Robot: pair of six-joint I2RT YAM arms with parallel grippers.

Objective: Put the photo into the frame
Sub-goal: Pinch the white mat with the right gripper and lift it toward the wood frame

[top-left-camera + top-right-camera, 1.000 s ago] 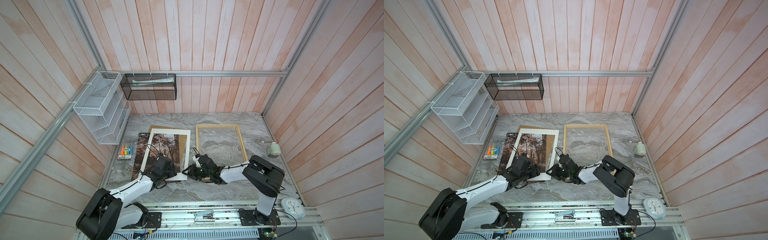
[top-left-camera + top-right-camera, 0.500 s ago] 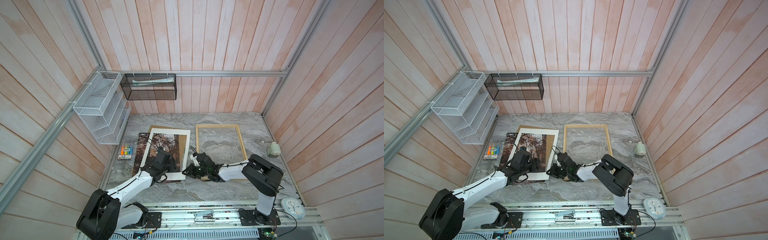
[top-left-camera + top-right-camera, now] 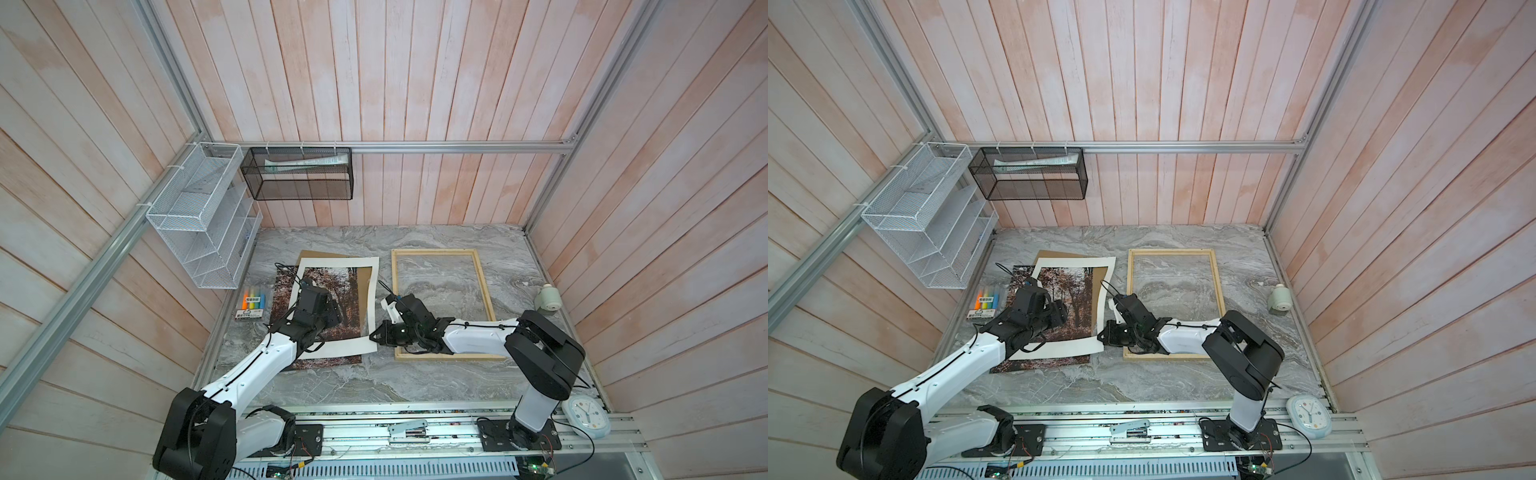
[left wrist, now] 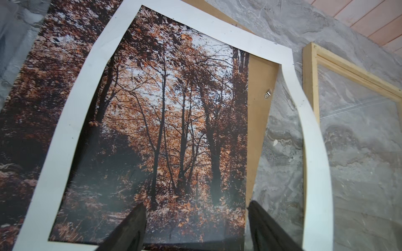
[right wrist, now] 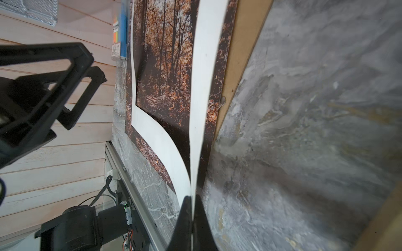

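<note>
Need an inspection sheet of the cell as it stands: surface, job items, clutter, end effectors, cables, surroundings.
surface: grey marble table, no spills seen.
job's things: photo lies at left on a brown board, under a white mat; frame lies to its right, without the photo.
clutter: marker pack, small pale device, clock on the front rail.
end effectors: left end effector open above the photo; right end effector shut on the mat's near corner, which bows upward.
cables: black cable loops at the left wrist.
surroundings: wire rack and mesh basket on plank walls.
</note>
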